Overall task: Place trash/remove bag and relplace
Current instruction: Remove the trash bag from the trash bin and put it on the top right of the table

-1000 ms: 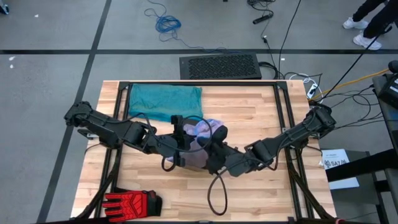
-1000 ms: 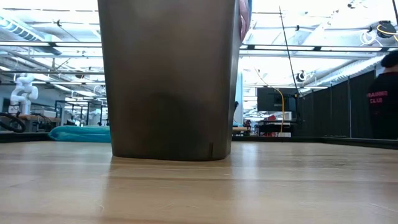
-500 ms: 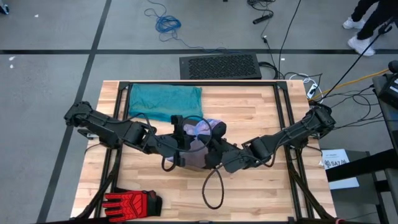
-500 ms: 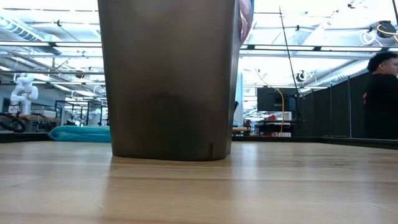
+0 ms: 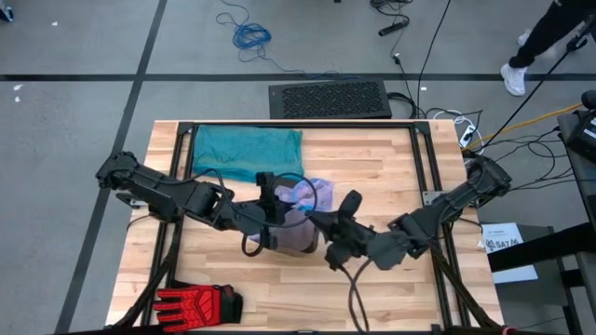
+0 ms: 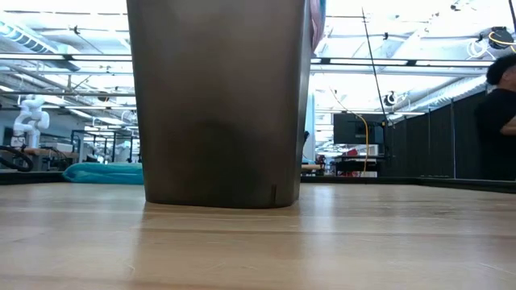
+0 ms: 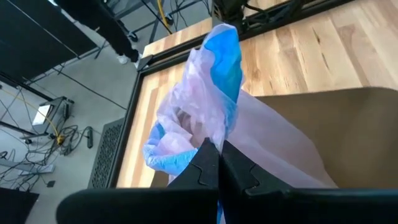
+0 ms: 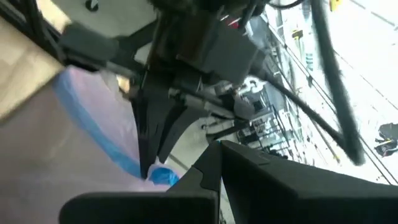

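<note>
A red-and-black work glove (image 5: 197, 303) lay at the near left corner of the pale wooden worktop (image 5: 391, 288), well apart from everything else. At the far left of the worktop, the translucent teal-green plastic bag (image 5: 248, 148) was spread flat. The left arm reached in from the left edge, and its pincer (image 7: 219, 167) was pressed together on the gathered top of the thin translucent lilac-pink bin liner with a blue rim (image 7: 211, 106), holding it bunched up above the tall grey-brown plastic bin (image 6: 219, 105) standing near the middle of the worktop. The liner (image 5: 300, 197) was at the bin's mouth, its body draped down into the bin. To the right of the bin, the right pincer (image 5: 321, 223) sat close beside the liner; its fingers were together. Far off to the right, a person in dark clothes (image 6: 500, 121) stood beyond the worktop.
</note>
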Robot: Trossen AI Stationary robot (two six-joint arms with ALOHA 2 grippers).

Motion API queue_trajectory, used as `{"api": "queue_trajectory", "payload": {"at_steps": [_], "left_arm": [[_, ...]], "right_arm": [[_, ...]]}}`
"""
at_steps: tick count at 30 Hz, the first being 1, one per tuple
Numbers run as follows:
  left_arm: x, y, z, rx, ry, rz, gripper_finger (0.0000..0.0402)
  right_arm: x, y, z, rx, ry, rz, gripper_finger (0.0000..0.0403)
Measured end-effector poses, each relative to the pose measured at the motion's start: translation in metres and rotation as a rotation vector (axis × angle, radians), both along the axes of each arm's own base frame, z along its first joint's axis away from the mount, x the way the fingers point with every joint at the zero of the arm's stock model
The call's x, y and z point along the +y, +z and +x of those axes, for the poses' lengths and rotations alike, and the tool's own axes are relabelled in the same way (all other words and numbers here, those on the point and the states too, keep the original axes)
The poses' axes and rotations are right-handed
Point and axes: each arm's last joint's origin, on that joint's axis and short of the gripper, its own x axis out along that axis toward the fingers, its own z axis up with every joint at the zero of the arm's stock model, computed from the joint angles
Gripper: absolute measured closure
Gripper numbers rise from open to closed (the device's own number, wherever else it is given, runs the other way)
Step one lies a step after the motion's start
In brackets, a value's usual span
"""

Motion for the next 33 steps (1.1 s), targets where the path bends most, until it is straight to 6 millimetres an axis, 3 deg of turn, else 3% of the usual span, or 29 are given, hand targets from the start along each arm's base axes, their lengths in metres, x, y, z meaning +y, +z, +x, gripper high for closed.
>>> {"api": "queue_trajectory", "payload": {"at_steps": [10,24,29,33], "left_arm": [[-0.001,0.003,0.001,-0.026,-0.004,-0.004,0.0363],[-0.001,0.004,0.001,-0.033,-0.001,-0.006,0.0349],[-0.001,0.004,0.001,-0.034,-0.001,-0.007,0.0349],[-0.001,0.004,0.001,-0.034,-0.001,-0.007,0.0349]], "right_arm": [[-0.001,-0.005,-0.003,-0.003,-0.017,0.083,0.0397],[-0.009,-0.021,-0.002,0.081,-0.051,0.132,0.0271],[-0.024,-0.025,0.007,0.109,-0.004,0.209,0.0283],[-0.029,-0.024,0.009,0.106,-0.021,0.199,0.0341]]}}
